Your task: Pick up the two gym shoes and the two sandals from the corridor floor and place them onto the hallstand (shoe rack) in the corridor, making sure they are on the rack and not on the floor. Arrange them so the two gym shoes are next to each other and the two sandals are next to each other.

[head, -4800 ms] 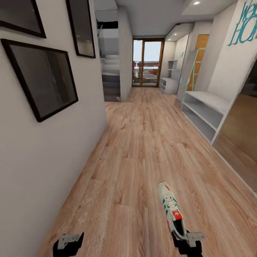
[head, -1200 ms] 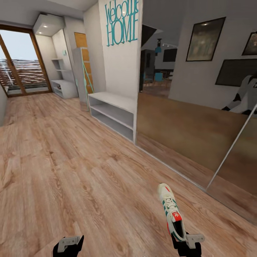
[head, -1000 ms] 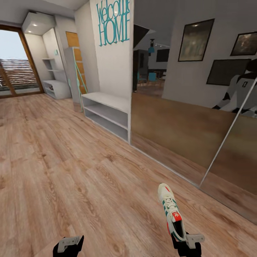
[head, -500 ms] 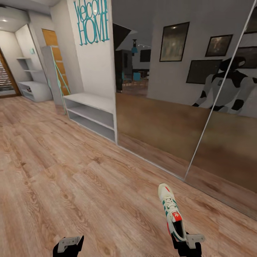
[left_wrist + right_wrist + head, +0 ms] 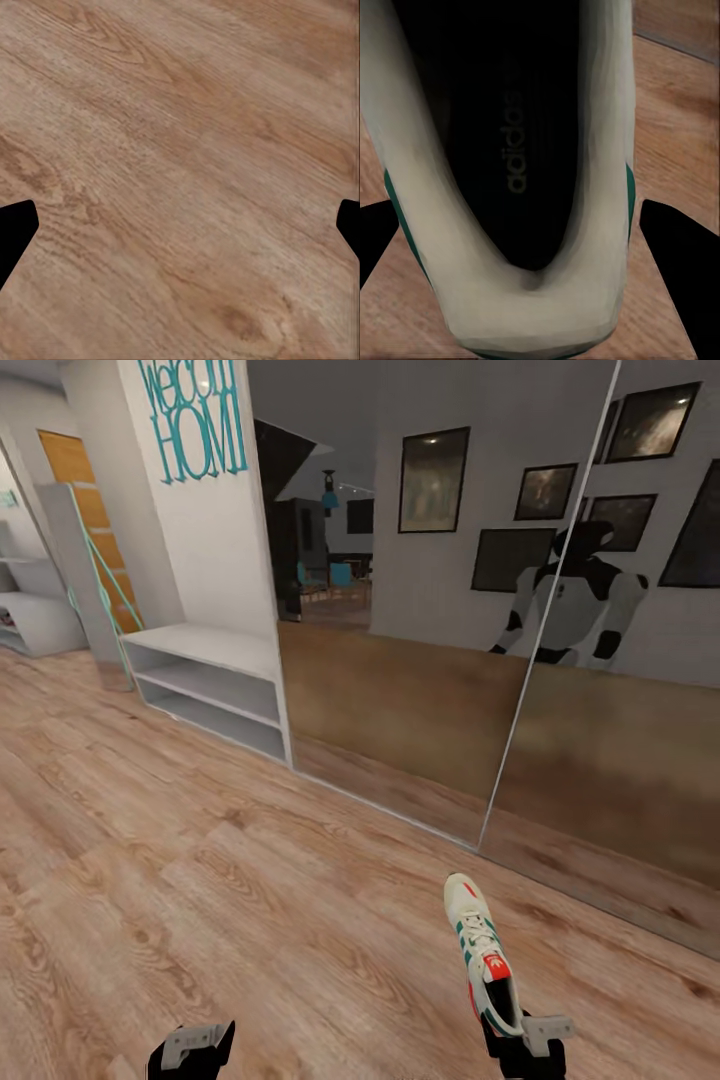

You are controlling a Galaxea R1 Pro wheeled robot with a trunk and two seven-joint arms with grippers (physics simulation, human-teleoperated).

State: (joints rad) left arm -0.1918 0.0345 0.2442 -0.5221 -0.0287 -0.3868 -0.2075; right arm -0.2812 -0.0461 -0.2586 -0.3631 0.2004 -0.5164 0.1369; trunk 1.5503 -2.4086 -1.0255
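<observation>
One gym shoe (image 5: 482, 955) is in your right hand (image 5: 524, 1042), gripped at the heel, with the toe pointing forward, away from the hand. From the right wrist camera you look down into the dark inside of the shoe (image 5: 510, 172), and one finger (image 5: 679, 262) stands on each side of its heel. Your left hand (image 5: 190, 1048) is low beside it, carrying nothing; its fingers (image 5: 15, 229) are spread wide above the corridor floor (image 5: 187, 165). Ahead of your left hand and well apart from it, the hallstand (image 5: 205, 685) stands against the wall, just beside a large mirror (image 5: 400, 660).
</observation>
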